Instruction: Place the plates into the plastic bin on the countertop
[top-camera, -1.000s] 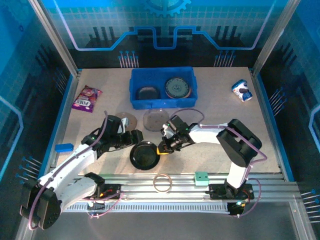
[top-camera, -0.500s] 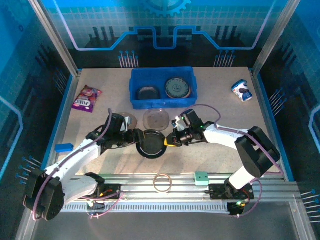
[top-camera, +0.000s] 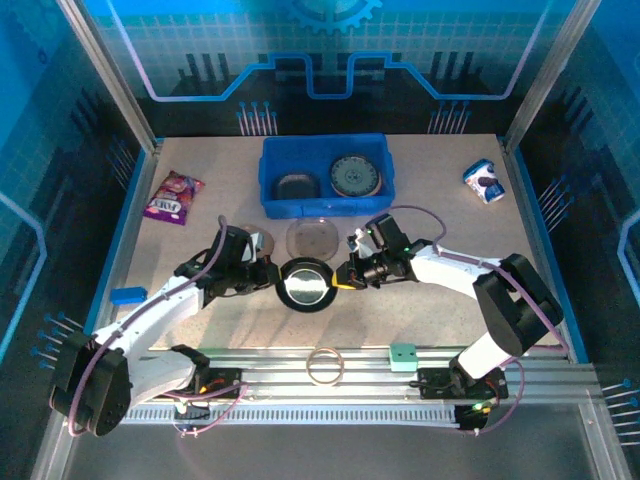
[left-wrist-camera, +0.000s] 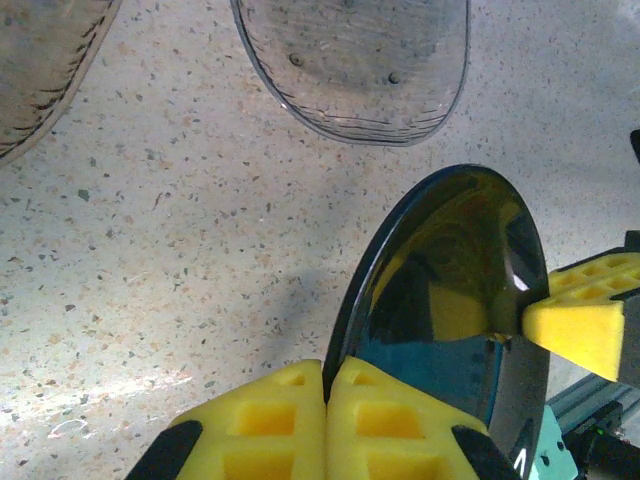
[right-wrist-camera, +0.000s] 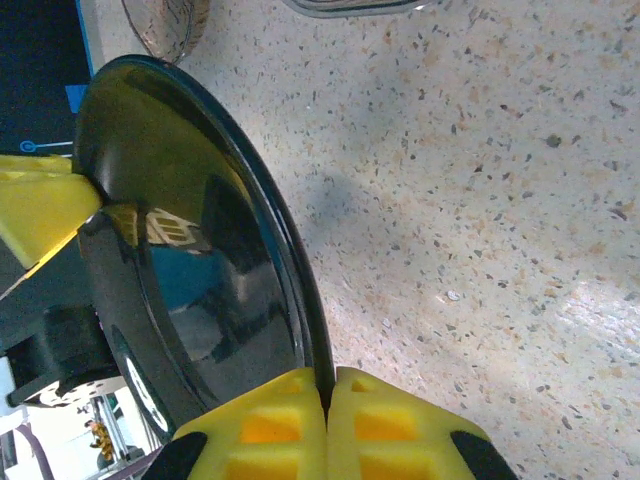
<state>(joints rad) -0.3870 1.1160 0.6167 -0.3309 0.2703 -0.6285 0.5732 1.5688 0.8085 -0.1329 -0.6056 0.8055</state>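
A glossy black plate (top-camera: 306, 286) hangs between both grippers over the countertop (top-camera: 420, 310), lifted and tilted. My left gripper (top-camera: 272, 277) is shut on its left rim (left-wrist-camera: 345, 330); my right gripper (top-camera: 345, 279) is shut on its right rim (right-wrist-camera: 300, 290). Beyond it lie a clear smoky plate (top-camera: 312, 238) (left-wrist-camera: 360, 65) and another translucent plate (top-camera: 255, 240) partly hidden by the left arm. The blue plastic bin (top-camera: 325, 146) at the back holds a dark plate (top-camera: 297, 187) and a blue patterned plate (top-camera: 355, 176).
A purple snack packet (top-camera: 172, 195) lies at the left, a small flat blue block (top-camera: 127, 295) near the left edge, a white and blue cup (top-camera: 484, 181) at the right. A thin ring (top-camera: 324, 365) and a green block (top-camera: 402, 355) sit on the front rail.
The black plate has been carried from the front of the countertop back toward the bin and tilted up, with the right gripper on its rim throughout and the left closing on it only just now. The right arm moved with it.
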